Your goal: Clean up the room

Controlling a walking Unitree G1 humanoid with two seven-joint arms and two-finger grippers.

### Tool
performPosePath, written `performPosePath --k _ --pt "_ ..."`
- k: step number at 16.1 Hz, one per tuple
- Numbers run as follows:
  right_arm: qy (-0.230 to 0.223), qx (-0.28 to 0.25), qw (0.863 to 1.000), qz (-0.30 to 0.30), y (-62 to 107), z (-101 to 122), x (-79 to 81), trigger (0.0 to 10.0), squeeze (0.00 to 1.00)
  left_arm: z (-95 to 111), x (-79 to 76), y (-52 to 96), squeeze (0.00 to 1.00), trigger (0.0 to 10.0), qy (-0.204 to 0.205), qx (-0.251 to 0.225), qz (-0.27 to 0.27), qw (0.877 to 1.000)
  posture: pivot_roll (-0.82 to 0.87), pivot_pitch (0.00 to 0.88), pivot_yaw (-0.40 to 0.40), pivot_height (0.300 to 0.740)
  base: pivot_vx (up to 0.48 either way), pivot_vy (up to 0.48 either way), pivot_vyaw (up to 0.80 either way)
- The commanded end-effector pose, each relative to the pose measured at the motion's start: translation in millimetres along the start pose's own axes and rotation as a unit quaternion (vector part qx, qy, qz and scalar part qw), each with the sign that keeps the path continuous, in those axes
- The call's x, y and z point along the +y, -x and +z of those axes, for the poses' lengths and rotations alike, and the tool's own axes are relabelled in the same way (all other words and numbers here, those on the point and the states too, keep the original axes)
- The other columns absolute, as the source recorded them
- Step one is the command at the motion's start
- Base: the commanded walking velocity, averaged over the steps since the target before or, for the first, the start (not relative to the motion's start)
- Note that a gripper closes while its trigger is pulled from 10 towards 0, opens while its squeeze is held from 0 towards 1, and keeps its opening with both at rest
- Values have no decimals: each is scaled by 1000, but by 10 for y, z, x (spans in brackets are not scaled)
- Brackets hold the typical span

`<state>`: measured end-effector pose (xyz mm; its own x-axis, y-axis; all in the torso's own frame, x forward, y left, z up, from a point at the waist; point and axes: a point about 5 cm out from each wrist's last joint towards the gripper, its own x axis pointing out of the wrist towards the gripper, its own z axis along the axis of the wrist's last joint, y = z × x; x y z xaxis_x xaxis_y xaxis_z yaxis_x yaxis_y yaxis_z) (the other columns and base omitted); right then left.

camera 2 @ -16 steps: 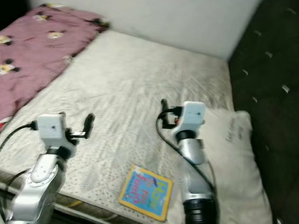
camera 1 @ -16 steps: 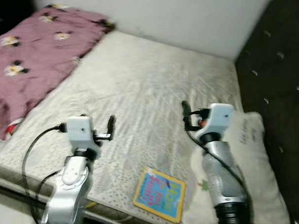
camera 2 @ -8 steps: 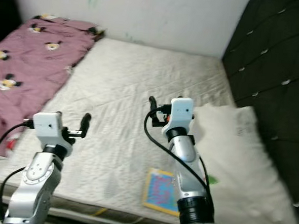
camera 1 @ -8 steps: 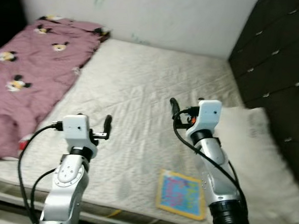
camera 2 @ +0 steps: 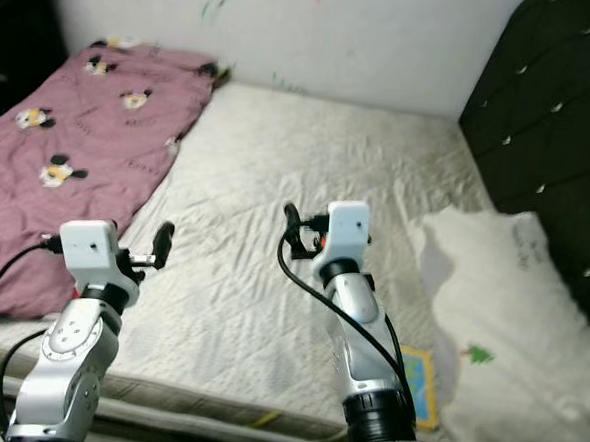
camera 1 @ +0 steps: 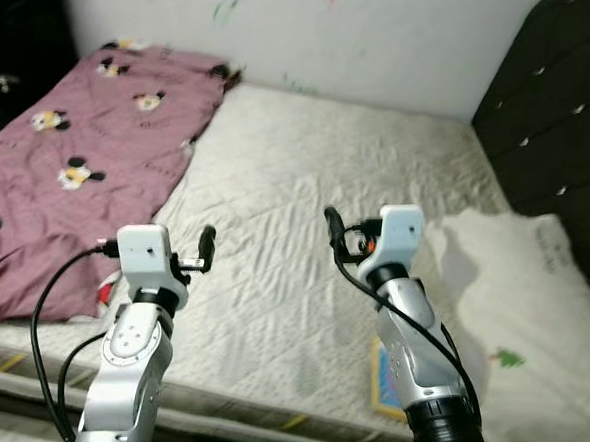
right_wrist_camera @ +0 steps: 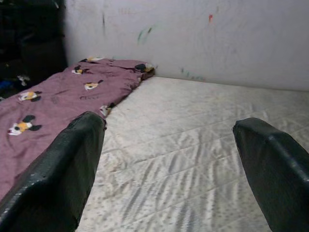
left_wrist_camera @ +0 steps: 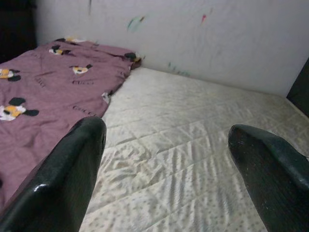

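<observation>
Left eye view: book (camera 1: 385, 379) long axis toward wall.

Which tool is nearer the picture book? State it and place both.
Right. The right tool hovers over the mattress just ahead of the picture book, which lies beside that arm. The left tool is across the bed, near the purple blanket.

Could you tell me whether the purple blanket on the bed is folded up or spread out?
Spread out: the purple blanket lies flat in one rumpled layer over the mattress, its cartoon print showing.
</observation>
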<state>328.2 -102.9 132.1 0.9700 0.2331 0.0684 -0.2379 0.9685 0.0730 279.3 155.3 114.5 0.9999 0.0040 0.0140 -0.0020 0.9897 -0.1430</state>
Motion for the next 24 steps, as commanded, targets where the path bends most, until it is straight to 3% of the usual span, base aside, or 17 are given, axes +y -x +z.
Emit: performPosePath --k 1,7,14,24 --pt "-1 0 1000 -19 31 15 -127 10000 0 -27 -50 -2 0 10000 3 6 -4 1000 37 0 -33 740 0 480 0" --pt "3 14 1000 -19 50 -40 -148 10000 0 -9 -58 -8 0 10000 9 -1 -8 1000 38 0 -38 740 0 480 -615" --pt "18 20 1000 -3 -5 -49 -107 10000 0 8 -60 -22 0 10000 10 -9 -6 1000 50 0 -58 740 0 480 0" --pt "25 31 999 -3 42 -115 -131 10000 0 -19 -127 -12 0 10000 -1 -9 -18 1000 36 0 -58 740 0 480 0"
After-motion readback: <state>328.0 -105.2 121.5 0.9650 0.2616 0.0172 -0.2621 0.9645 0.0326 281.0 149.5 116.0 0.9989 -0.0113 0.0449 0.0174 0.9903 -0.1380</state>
